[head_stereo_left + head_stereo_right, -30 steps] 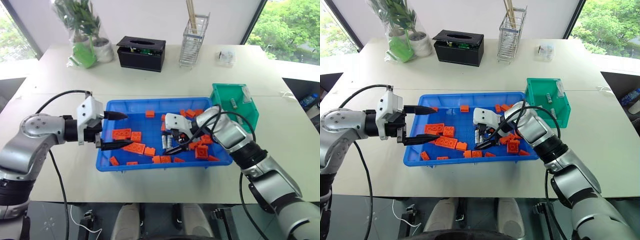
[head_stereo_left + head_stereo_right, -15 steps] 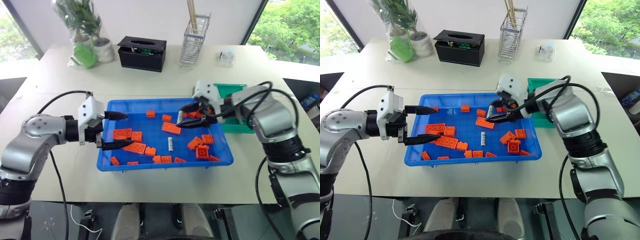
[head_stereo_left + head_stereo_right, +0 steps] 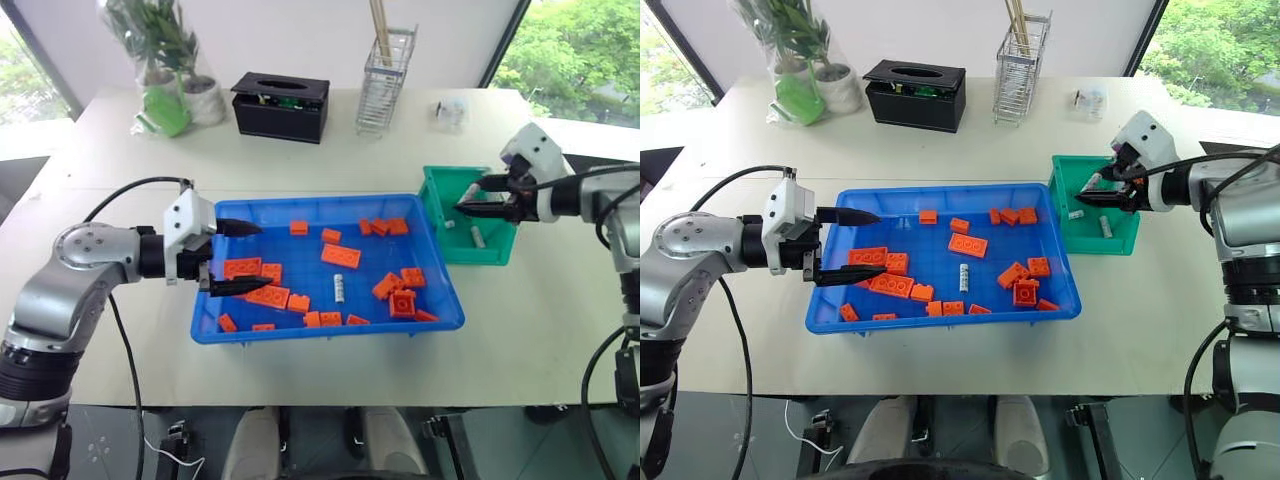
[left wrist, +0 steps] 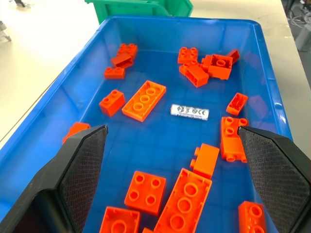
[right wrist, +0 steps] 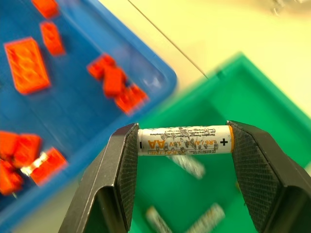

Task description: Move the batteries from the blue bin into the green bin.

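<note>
My right gripper (image 3: 472, 203) hangs over the green bin (image 3: 482, 256), shut on a silver AA battery (image 5: 183, 140) that is pinched end to end between its fingers. Below it, other batteries (image 3: 477, 237) lie on the green bin's floor. One battery (image 3: 340, 288) lies near the middle of the blue bin (image 3: 330, 333), among orange bricks (image 3: 342, 256). My left gripper (image 3: 255, 257) is held level over the blue bin's left end. It is open, with nothing between its fingers.
At the back of the table stand a black box (image 3: 282, 105), a wire rack (image 3: 387, 85) with sticks, and bagged plants (image 3: 165, 75). A small clear packet (image 3: 452, 112) lies at the back right. The two bins sit side by side.
My right gripper has lifted out of the blue bin and swung right to above the green bin, carrying a battery. The left gripper has stayed put.
</note>
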Controlling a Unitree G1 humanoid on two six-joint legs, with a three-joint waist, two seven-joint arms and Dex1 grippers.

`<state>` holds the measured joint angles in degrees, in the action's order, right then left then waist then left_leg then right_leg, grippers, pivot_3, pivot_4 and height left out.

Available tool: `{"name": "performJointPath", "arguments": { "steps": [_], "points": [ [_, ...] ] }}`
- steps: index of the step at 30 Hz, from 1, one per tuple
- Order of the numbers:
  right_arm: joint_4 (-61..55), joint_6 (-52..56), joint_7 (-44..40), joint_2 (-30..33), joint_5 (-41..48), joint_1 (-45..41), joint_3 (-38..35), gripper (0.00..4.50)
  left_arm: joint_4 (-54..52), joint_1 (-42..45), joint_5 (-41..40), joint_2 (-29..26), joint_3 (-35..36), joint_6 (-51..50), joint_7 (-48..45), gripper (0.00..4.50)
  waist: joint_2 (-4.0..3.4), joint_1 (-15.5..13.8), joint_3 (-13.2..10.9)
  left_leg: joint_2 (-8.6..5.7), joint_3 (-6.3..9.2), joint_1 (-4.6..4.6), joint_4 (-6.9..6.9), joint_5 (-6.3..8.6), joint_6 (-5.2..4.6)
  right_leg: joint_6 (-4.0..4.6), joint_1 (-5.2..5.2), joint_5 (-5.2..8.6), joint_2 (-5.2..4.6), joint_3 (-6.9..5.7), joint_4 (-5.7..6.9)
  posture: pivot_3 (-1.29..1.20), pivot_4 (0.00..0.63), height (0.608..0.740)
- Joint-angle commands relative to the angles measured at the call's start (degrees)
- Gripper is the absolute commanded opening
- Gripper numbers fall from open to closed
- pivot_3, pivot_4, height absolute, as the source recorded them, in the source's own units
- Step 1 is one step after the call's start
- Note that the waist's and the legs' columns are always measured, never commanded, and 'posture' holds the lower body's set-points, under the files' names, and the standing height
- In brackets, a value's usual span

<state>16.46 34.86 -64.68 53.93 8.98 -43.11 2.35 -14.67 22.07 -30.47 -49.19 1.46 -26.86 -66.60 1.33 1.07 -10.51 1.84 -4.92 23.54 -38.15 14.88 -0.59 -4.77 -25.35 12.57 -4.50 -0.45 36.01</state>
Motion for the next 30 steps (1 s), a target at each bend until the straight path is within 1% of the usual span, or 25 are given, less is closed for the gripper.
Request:
{"name": "performJointPath", "arguments": {
  "steps": [1, 2, 3, 4, 5, 6, 9, 11, 13, 15, 18, 21, 24, 30],
  "points": [
    [5.67, -4.69, 3.23, -0.88, -3.07, -2.34, 0.6, 2.71, -0.21, 1.32, 0.17, 0.18, 0.47, 0.93, -0.27, 4.5, 0.0, 0.03, 0.0, 0.0, -0.01, 0.0, -0.01, 0.0, 0.0, 0.0, 0.0, 0.0, 0.0, 0.01, 0.0, 0.0, 0.15, 0.736],
    [7.85, -6.32, 4.38, -1.35, -4.34, -3.02, 1.24, 3.25, -0.22, 1.52, 0.19, 0.26, 0.4, 0.88, -0.19, 4.5, -0.01, -0.01, -0.01, 0.0, -0.01, -0.01, -0.02, 0.0, 0.0, 0.0, 0.01, 0.0, 0.0, 0.01, 0.0, 0.0, 0.15, 0.736],
    [9.49, -7.58, 5.08, -1.68, -5.24, -3.6, 1.72, 3.66, -0.17, 1.7, 0.23, 0.34, 0.34, 0.85, -0.17, 4.5, -0.01, -0.04, -0.01, -0.01, -0.02, -0.01, -0.02, 0.0, 0.0, 0.0, 0.01, 0.0, 0.0, 0.01, 0.0, 0.0, 0.15, 0.736],
    [10.29, -8.5, 5.3, -2.23, -5.43, -4.35, 1.88, 4.17, -0.25, 1.76, 0.21, 0.37, 0.38, 0.77, -0.13, 4.5, -0.01, -0.04, -0.01, -0.01, -0.03, -0.01, -0.03, 0.0, 0.0, 0.0, 0.01, 0.0, 0.0, 0.02, 0.0, 0.0, 0.15, 0.736],
    [10.33, -8.96, 5.0, -2.83, -5.12, -5.22, 1.84, 4.47, -0.39, 1.7, 0.18, 0.33, 0.48, 0.71, -0.11, 4.5, -0.02, -0.02, -0.01, -0.01, -0.03, 0.0, -0.03, 0.0, 0.0, 0.0, 0.0, 0.0, 0.0, 0.02, 0.0, 0.0, 0.15, 0.736],
    [10.01, -9.49, 4.58, -3.36, -4.76, -5.96, 1.76, 4.47, -0.57, 1.57, 0.12, 0.27, 0.61, 0.65, -0.08, 4.5, -0.02, 0.03, -0.01, -0.01, -0.02, 0.0, -0.03, 0.0, 0.0, 0.0, 0.0, 0.0, 0.0, 0.04, 0.0, 0.0, 0.15, 0.736],
    [6.01, -6.57, 2.03, -5.44, -1.63, -7.62, 1.08, 4.47, -0.78, 1.18, -0.03, -0.04, 0.98, 0.57, -0.11, 4.5, -0.04, 0.12, -0.02, 0.01, 0.01, 0.0, 0.0, 0.0, 0.0, -0.14, -0.03, -0.08, 0.02, 0.04, 0.02, 0.0, 0.15, 0.736],
    [-1.09, -1.21, -0.44, -7.39, 2.52, -7.58, 1.13, 4.47, -0.75, 1.0, 0.0, -0.26, 1.12, 0.63, -0.2, 4.5, -0.04, 0.09, -0.02, 0.02, 0.03, 0.0, 0.01, 0.0, 0.0, -0.15, -0.03, -0.09, 0.06, 0.03, 0.03, 0.0, 0.15, 0.736],
    [-10.42, 4.44, -2.74, -9.72, 7.27, -6.3, 2.46, 4.47, -0.65, 1.07, 0.0, -0.4, 1.2, 0.54, -0.18, 4.5, -0.04, 0.1, -0.02, 0.05, 0.11, -0.01, 0.02, 0.0, 0.0, -0.16, -0.03, -0.09, 0.08, 0.03, 0.05, 0.0, 0.15, 0.736],
    [-19.4, 8.79, -3.73, -12.5, 10.75, -3.94, 5.37, 4.47, -0.71, 1.13, -0.03, -0.49, 1.27, 0.41, -0.11, 4.5, -0.03, -0.09, -0.02, 0.07, 0.19, -0.01, 0.02, 0.0, 0.0, -0.16, -0.03, -0.09, 0.08, 0.03, 0.08, 0.0, 0.15, 0.736],
    [-25.82, 9.84, -3.99, -15.07, 11.49, -1.2, 10.05, 4.47, -0.67, 1.42, 0.02, -0.47, 1.19, 0.27, 0.07, 4.5, -0.01, -0.53, 0.0, 0.07, 0.27, 0.0, 0.0, 0.0, 0.0, -0.16, 0.02, -0.09, 0.07, -0.02, 0.08, 0.0, 0.15, 0.736],
    [-26.35, 8.91, -3.23, -16.35, 10.0, -0.02, 13.75, 4.47, -1.12, 1.44, -0.12, -0.48, 1.27, 0.0, 0.35, 4.5, -0.01, -0.73, 0.0, 0.0, 0.27, 0.06, -0.1, 0.0, 0.0, -0.05, 0.07, -0.03, -0.1, -0.03, 0.03, 0.0, 0.15, 0.736],
    [-24.0, 5.22, -3.36, -16.65, 6.51, 1.15, 18.43, 4.47, -2.0, 0.82, -0.46, -0.78, 1.87, -0.37, 0.69, 4.5, 0.02, -0.44, 0.02, -0.03, 0.2, 0.06, -0.18, 0.0, -0.01, 0.01, 0.12, 0.0, -0.15, 0.02, -0.02, 0.0, 0.15, 0.736],
    [-17.26, 0.2, -2.95, -17.93, 2.42, 1.79, 21.95, 4.47, -3.24, -1.11, -0.92, -1.61, 3.39, -0.7, 1.23, 4.5, 0.02, -0.25, 0.01, -0.02, 0.19, 0.03, -0.08, 0.0, 0.0, -0.07, 0.05, -0.04, 0.01, -0.02, 0.05, 0.0, 0.15, 0.736]
  ]
}}
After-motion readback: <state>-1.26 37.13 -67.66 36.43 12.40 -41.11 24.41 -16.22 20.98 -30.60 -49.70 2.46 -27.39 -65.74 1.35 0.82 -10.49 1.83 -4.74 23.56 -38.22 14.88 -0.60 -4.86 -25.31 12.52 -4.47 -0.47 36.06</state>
